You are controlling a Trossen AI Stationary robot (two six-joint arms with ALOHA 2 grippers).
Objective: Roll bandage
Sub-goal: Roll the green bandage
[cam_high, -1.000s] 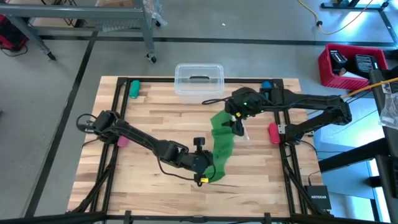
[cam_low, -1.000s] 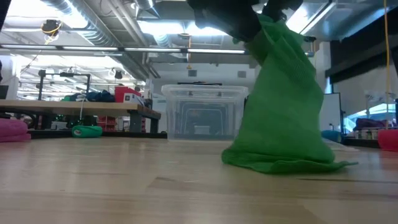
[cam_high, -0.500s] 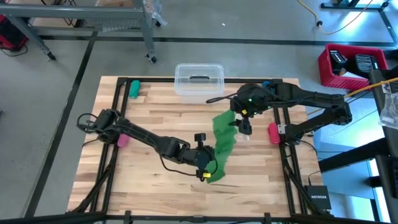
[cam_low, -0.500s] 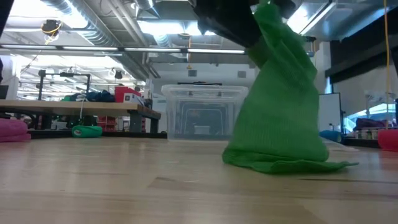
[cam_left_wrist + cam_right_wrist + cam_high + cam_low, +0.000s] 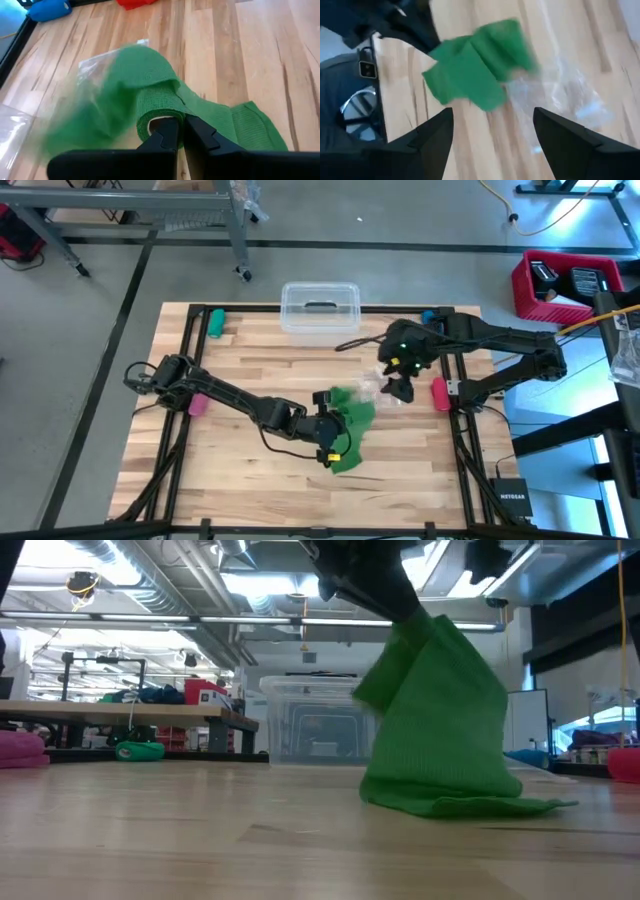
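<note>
The bandage (image 5: 348,432) is a soft, bright green strip. It hangs from the left gripper over the wooden table (image 5: 250,370), a bit right of the middle and toward the front edge. One end of it is wound into a small roll (image 5: 157,111). From the low view, the bandage (image 5: 440,725) hangs down from above like a little tent, and its bottom edge is spread flat on the wood.

The left gripper (image 5: 327,438) is right at the bandage. Its two dark fingers (image 5: 192,137) are pressed together and pinch the rolled end of the green cloth.

The right gripper (image 5: 400,388) hangs just beside the bandage, on its right side, well above the table. Its fingers (image 5: 432,137) are spread wide apart and hold nothing. The bandage (image 5: 475,72) shows between them, farther off.

A small clear plastic bag (image 5: 372,390) lies flat on the table, right next to the bandage and under the right gripper.

A clear plastic box (image 5: 320,307) with a lid sits at the back edge of the table. A small green roll (image 5: 215,322) lies near the back left corner. A pink thing (image 5: 196,404) lies by the left edge, and another pink thing (image 5: 439,393) lies by the right edge. A little blue thing (image 5: 429,317) sits near the back right corner.
</note>
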